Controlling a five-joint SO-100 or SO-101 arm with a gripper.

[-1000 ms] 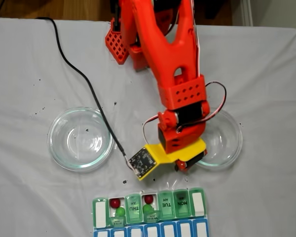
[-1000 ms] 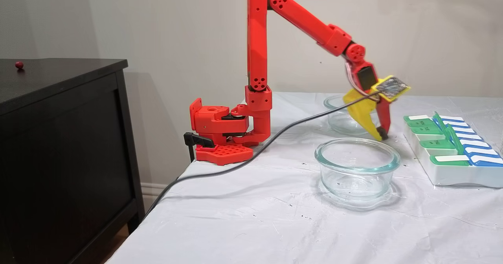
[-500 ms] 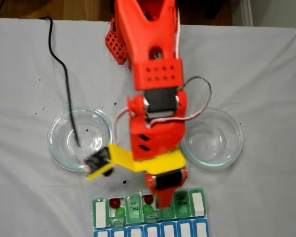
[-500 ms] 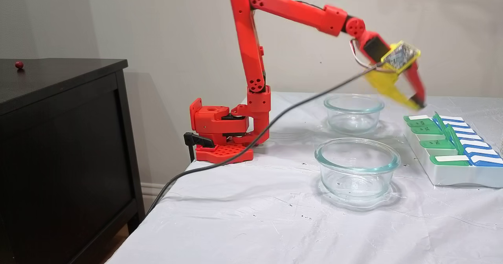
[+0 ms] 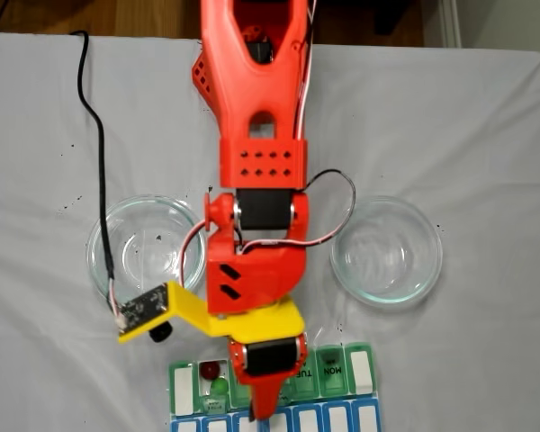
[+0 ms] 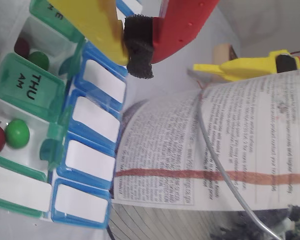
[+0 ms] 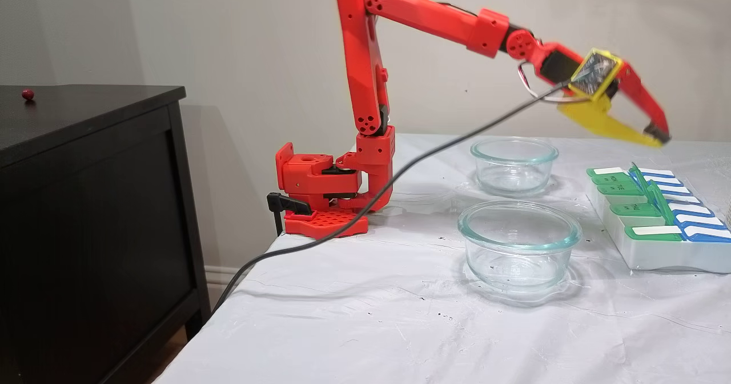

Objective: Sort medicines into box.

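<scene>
Up in the air, the gripper [image 7: 657, 138] hangs above the box [image 7: 657, 247] at the right end of the table [image 7: 365, 315] in a fixed view. In the wrist view the yellow and red fingers are pressed together at a black pad [image 6: 139, 47]; whether anything is pinched between them I cannot tell.

From above, in a fixed view, the arm [image 5: 256, 180] reaches from the far edge to the near edge, its tip [image 5: 259, 409] over the middle of the box [image 5: 364, 373]. Left of it, an open compartment holds a red ball [image 5: 211, 369] and a green ball [image 5: 220, 386].

The wrist view shows two open compartments on either side of the shut THU lid [image 6: 27, 85], each with a red and a green ball: one pair [image 6: 31, 52] nearer the gripper, another [image 6: 7, 134] farther along.

Two glass dishes sit left [image 5: 108, 270] and right [image 5: 427, 270] of the arm, apart from the box.
</scene>
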